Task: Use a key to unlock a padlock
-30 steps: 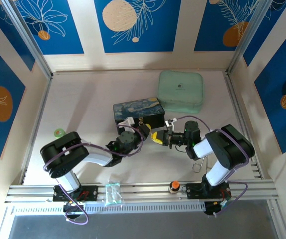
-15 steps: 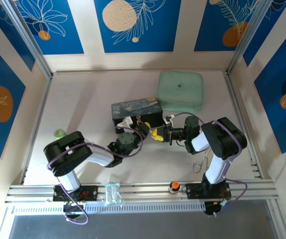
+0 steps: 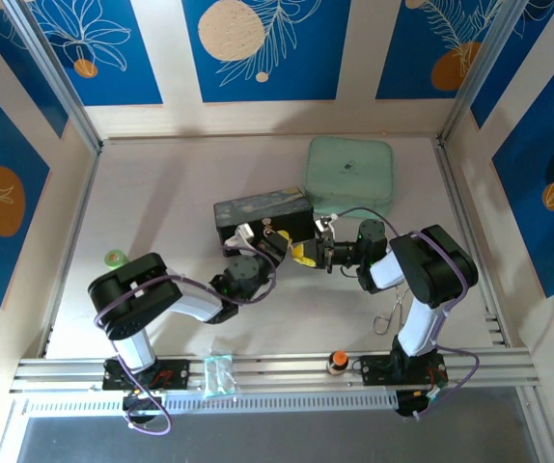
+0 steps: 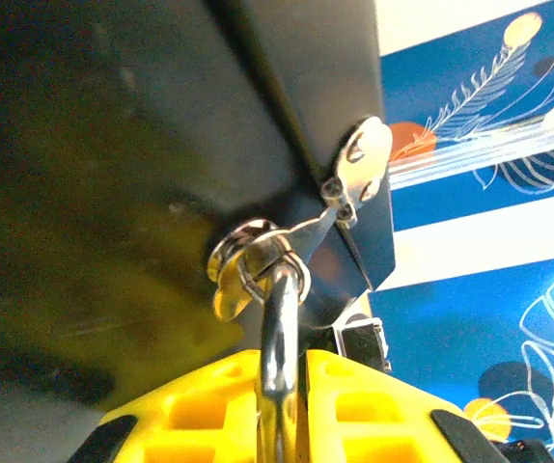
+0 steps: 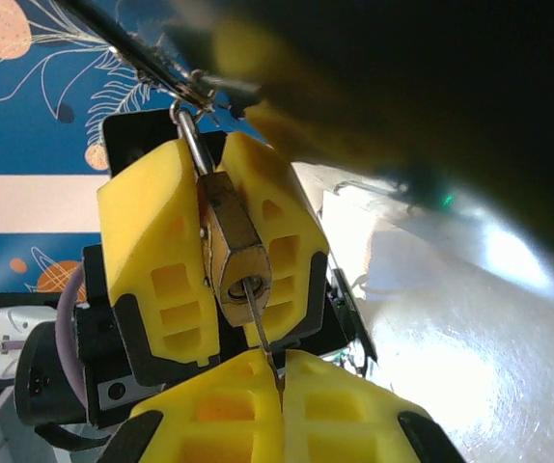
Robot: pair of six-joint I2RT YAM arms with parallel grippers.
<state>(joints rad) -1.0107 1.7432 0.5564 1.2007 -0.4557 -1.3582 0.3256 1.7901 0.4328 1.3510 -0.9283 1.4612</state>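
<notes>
between the yellow jaws of the left claw (image 4: 279, 381) sits the padlock (image 5: 227, 253), a small brass block clamped by its sides, with its keyhole end turned toward the right claw (image 5: 275, 371). that claw is shut tight on the key (image 5: 258, 323), a thin pale blade that juts from its tips straight to the keyhole. how deep it sits i cannot tell.

over the last second the right claw has swung in toward the left one and closed the gap between them. the starry box (image 3: 258, 214) behind them has barely moved. my read is that alignment is done and insertion is under way, so the turn of the key is what remains.

the left claw is nearly closed and grips only the lock body. just past its tips the silver shackle (image 4: 275, 309) is still closed and threaded through the ring of the hasp (image 4: 359, 164) on the dark box wall.

beyond the box from both claws lies a green case (image 3: 349, 176). a wire clip (image 3: 388, 313) lies behind the right claw, toward that arm's base.
</notes>
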